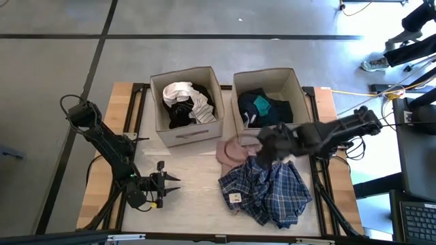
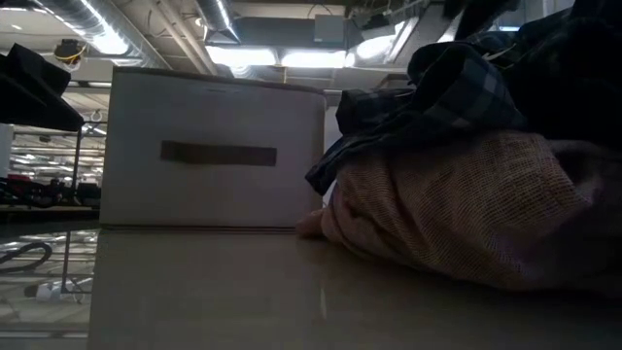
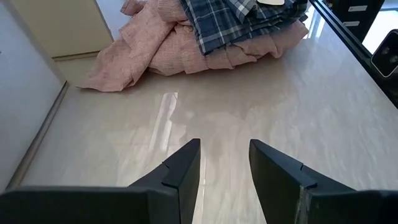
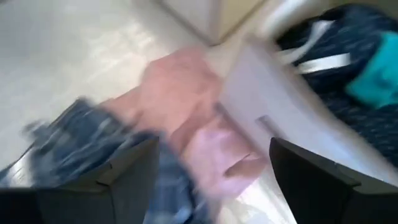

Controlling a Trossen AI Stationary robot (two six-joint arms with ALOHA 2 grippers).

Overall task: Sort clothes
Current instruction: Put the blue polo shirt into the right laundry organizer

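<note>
The right end effector point(image 1: 267, 146) hovers with its fingers spread wide and nothing between them, above the near edge of the right box point(image 1: 304, 95), over the dusty-pink garment point(image 1: 235, 151) and the upper part of the blue-plaid shirt point(image 1: 269, 194). The step in hand looks like choosing the next piece from the pile on the worktop point(image 1: 197, 190). To do it well, I would come straight down on a raised fold of the plaid shirt, which lies on top, pinch one layer only, and lift clear before swinging toward a box so the pink piece is not dragged along. In the high view the pile sits at about 4 o'clock from the left box point(image 1: 187, 102). The plaid shirt is crumpled, its long axis running roughly from 11 to 5 o'clock; the pink garment pokes out at its 11 o'clock end. The left end effector point(image 3: 224, 174) waits low at the worktop's 7 o'clock corner, fingers partly apart and empty.
</note>
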